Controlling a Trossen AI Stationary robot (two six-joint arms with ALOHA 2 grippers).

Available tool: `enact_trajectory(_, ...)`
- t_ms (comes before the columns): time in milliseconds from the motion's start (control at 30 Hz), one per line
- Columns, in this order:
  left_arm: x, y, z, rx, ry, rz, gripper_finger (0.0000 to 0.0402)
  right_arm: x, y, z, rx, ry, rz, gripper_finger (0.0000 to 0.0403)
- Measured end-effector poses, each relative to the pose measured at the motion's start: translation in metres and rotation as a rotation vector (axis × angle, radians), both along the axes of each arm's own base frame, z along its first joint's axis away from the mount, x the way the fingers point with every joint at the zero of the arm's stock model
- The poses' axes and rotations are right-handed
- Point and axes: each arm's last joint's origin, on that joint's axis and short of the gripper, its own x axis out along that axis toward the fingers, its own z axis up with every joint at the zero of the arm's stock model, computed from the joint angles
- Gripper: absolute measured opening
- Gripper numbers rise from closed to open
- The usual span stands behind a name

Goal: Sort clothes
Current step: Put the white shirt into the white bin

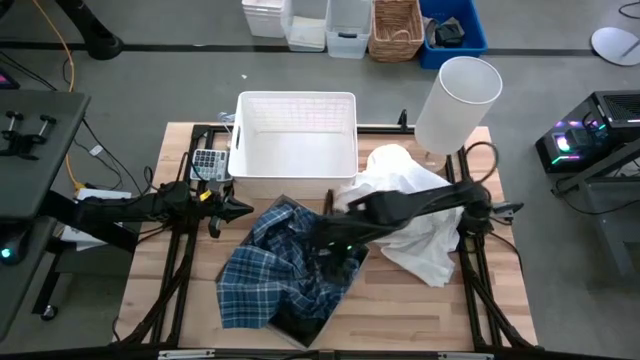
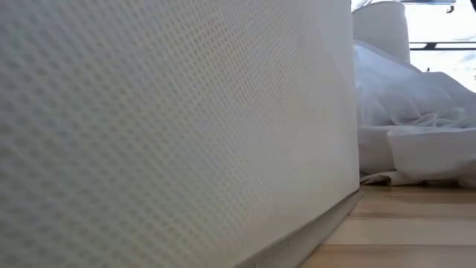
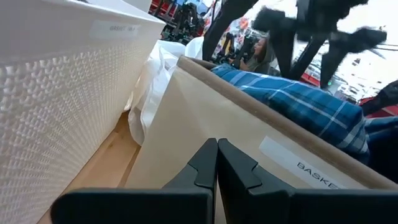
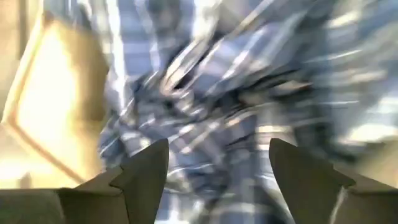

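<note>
A blue-and-white plaid shirt (image 1: pixel 272 268) lies heaped in the beige cardboard box (image 1: pixel 303 328) at the table's middle and spills over the box's left and near sides. White garments (image 1: pixel 415 222) lie piled on the table to the right of the box and also show in the low view (image 2: pixel 416 112). My right gripper (image 4: pixel 217 168) is open just above the plaid shirt (image 4: pixel 224 93), over the box. My left gripper (image 3: pixel 216 163) is shut and empty, close to the box's left outer wall (image 3: pixel 205 118). No dark green or dark grey garment shows.
A white plastic bin (image 1: pixel 296 140) stands at the table's far side, right behind the box, and its wall fills the low view (image 2: pixel 163 126). A white cylinder (image 1: pixel 456 103) stands at the far right corner. Bare wood shows at the near left and near right.
</note>
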Motion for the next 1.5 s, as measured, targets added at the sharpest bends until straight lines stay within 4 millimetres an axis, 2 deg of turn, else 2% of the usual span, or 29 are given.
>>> enact_trajectory(100, 0.0, 0.0, 0.0, 0.0, 0.001, 0.0, 0.0001, -0.024, -0.011, 0.022, -0.153, -0.025, -0.157, 0.0274)
enact_trajectory(200, 0.0, 0.0, 0.0, 0.0, 0.001, 0.0, 0.0001, -0.05, -0.026, 0.029, -0.258, 0.088, -0.321, 0.0274)
enact_trajectory(267, 0.0, 0.0, 0.0, 0.0, 0.001, 0.0, 0.0001, -0.059, -0.034, 0.024, -0.294, 0.173, -0.384, 0.0274)
enact_trajectory(367, 0.0, 0.0, 0.0, 0.0, 0.002, 0.0, 0.0001, -0.073, -0.04, 0.011, -0.284, 0.208, -0.358, 0.0275)
enact_trajectory(500, 0.0, 0.0, 0.0, 0.0, 0.005, -0.001, 0.0001, -0.108, -0.063, -0.028, -0.385, 0.389, -0.425, 0.0267)
enact_trajectory(567, 0.0, 0.0, -0.001, 0.0, 0.012, 0.0, 0.0001, -0.117, -0.073, -0.042, -0.355, 0.347, -0.488, 0.0259)
enact_trajectory(700, 0.0, 0.0, -0.001, 0.0, 0.011, -0.001, 0.0001, -0.155, -0.085, -0.039, -0.321, 0.29, -0.534, 0.0241)
enact_trajectory(900, 0.0, 0.0, -0.001, 0.0, 0.009, -0.001, 0.0001, -0.192, -0.115, -0.048, -0.299, 0.31, -0.701, 0.0228)
enact_trajectory(1033, 0.0, 0.0, -0.001, 0.0, 0.009, -0.001, 0.0001, -0.194, -0.127, -0.063, -0.194, 0.326, -0.751, 0.0235)
enact_trajectory(1133, 0.0, 0.0, -0.001, 0.0, 0.009, 0.0, 0.0001, -0.194, -0.132, -0.067, -0.114, 0.319, -0.749, 0.0248)
enact_trajectory(1267, 0.0, 0.0, -0.001, 0.0, 0.009, -0.001, 0.0001, -0.19, -0.141, -0.081, -0.084, 0.32, -0.767, 0.0274)
enact_trajectory(1367, 0.0, 0.0, -0.001, 0.0, 0.009, -0.001, 0.0001, -0.19, -0.148, -0.102, -0.018, 0.332, -0.79, 0.0294)
enact_trajectory(1500, 0.0, 0.0, -0.001, 0.0, 0.009, 0.0, 0.0001, -0.198, -0.153, -0.145, -0.03, 0.373, -0.787, 0.031)
